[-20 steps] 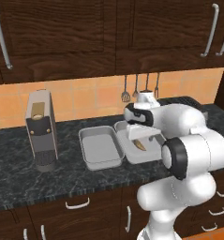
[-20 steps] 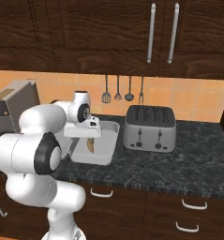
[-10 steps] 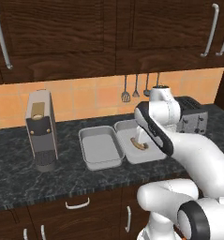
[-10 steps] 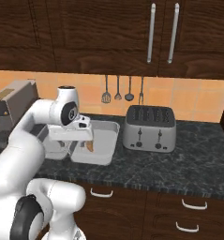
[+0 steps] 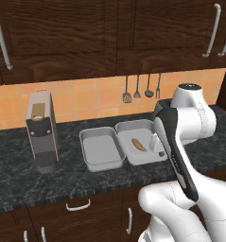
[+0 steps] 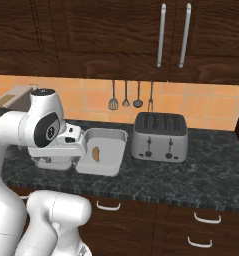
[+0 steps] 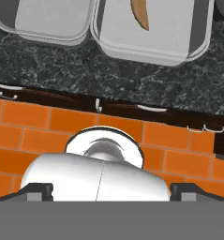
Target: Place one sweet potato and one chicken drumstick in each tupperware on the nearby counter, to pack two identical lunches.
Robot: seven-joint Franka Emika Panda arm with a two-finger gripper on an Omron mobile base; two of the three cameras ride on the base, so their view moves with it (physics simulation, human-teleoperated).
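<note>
The gripper (image 7: 111, 190) has its two dark finger tips (image 7: 36, 191) far apart at the bottom corners of the hand view, and nothing is between them; it looks from above at the counter (image 7: 85, 70) and holds nothing. Beyond the gripper, on the dark marbled counter (image 5: 62, 175), two pale tupperware trays lie side by side, their rims touching or almost touching. The tupperware nearer to the toaster (image 5: 142, 142) contains one sweet potato (image 5: 139, 144), a thin tan-orange tuber that lies in the middle of the tray floor; the same sweet potato (image 7: 139, 14) shows in the hand view and also in the right base view (image 6: 95, 152). The other tupperware (image 5: 101, 149), on the far side from the toaster, has no food in it. The silver toaster (image 6: 159, 137) stands just beside the filled tray (image 6: 103, 150). A grey coffee machine (image 5: 40, 131) stands on the counter, apart from the empty tray, on the side away from the toaster. On the orange tiled wall behind the filled tray hang some dark kitchen utensils (image 5: 138, 89).
</note>
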